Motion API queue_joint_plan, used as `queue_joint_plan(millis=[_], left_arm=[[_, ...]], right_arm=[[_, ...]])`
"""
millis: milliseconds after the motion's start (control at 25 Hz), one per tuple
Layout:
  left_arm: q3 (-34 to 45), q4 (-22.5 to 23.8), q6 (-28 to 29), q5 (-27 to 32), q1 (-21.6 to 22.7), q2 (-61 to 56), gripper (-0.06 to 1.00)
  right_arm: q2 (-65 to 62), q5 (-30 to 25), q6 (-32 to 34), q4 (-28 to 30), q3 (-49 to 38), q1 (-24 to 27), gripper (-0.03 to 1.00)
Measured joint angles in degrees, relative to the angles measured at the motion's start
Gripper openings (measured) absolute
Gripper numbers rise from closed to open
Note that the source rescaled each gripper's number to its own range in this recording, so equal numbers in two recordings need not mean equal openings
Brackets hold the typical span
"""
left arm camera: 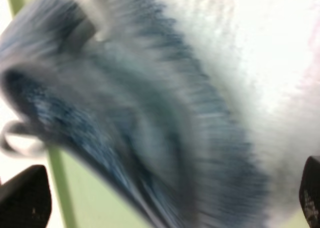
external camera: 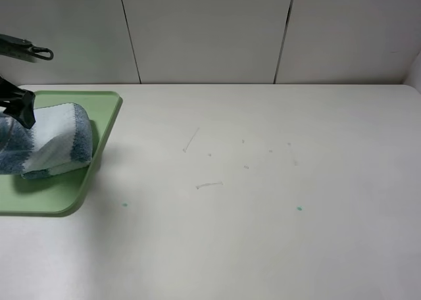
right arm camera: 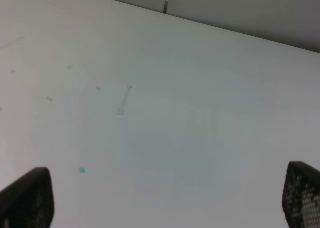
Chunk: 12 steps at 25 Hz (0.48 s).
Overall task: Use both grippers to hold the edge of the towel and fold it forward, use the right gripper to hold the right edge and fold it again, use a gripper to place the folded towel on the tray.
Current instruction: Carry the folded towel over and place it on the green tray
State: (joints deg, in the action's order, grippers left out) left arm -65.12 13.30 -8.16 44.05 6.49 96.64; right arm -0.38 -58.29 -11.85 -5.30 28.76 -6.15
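Observation:
The folded towel, striped blue-grey and white, lies bunched on the light-green tray at the far left of the table. My left gripper pokes in from the left edge, just above the towel's left end. In the left wrist view the towel fills the picture, blurred, with green tray under it; the left gripper is open, its fingertips wide apart and clear of the cloth. My right gripper is open over bare table, holding nothing. It is out of the exterior high view.
A dark metal clip-like part juts in at the upper left above the tray. The white table carries faint scratches and small teal specks. A panelled wall runs along the far edge.

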Motion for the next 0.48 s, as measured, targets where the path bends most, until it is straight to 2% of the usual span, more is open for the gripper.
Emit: queue_joint_plan(millis=[480], left_arm=[[0.00, -0.25, 0.81, 7.77, 0.07, -11.97, 1.00]], right_arm=[[0.00, -0.05, 0.00, 0.00, 0.00, 0.00, 1.00]])
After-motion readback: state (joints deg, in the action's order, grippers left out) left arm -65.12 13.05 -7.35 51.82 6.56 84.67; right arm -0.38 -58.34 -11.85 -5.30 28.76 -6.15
